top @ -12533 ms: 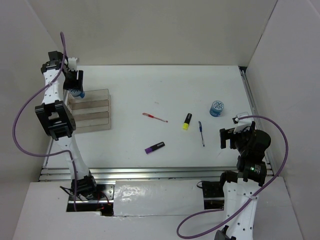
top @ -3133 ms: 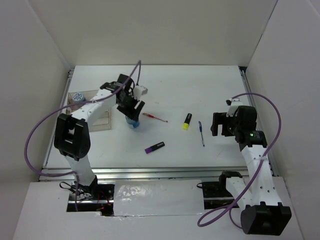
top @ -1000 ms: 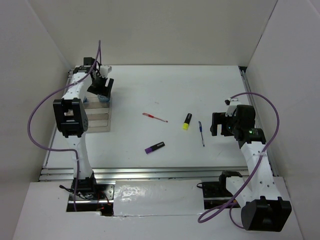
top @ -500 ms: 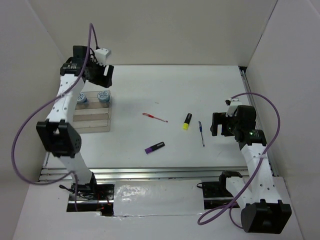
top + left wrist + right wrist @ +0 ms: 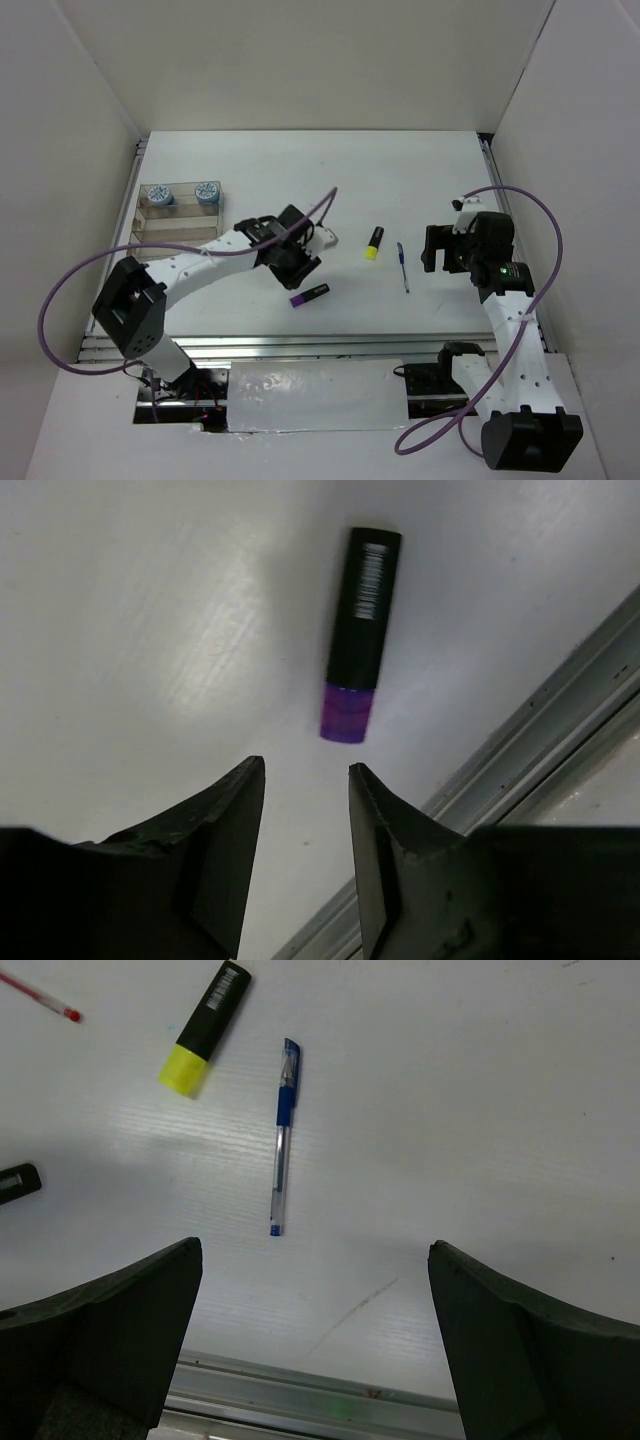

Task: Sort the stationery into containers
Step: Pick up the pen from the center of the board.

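Note:
Two blue rolls [image 5: 153,195] [image 5: 207,191] stand in the back compartment of the clear tray [image 5: 180,238] at the far left. The purple highlighter [image 5: 310,294] lies near the front middle. My left gripper [image 5: 302,279] hangs just behind it, open and empty. In the left wrist view the highlighter [image 5: 358,635] lies ahead of the gripper [image 5: 305,772], untouched. The yellow highlighter [image 5: 374,242] and blue pen [image 5: 402,266] lie right of centre. My right gripper [image 5: 438,250] is wide open and empty beside the pen [image 5: 282,1135]. The red pen's tip [image 5: 40,998] shows in the right wrist view only.
A grooved metal rail [image 5: 300,345] runs along the table's front edge, close to the purple highlighter; it also shows in the left wrist view [image 5: 560,710] and the right wrist view [image 5: 300,1390]. White walls enclose the table on the back and both sides.
My left arm has swung from the tray at the back left to the front middle, over the purple highlighter. The second roll is now in the tray. The right arm has shifted and turned a little.

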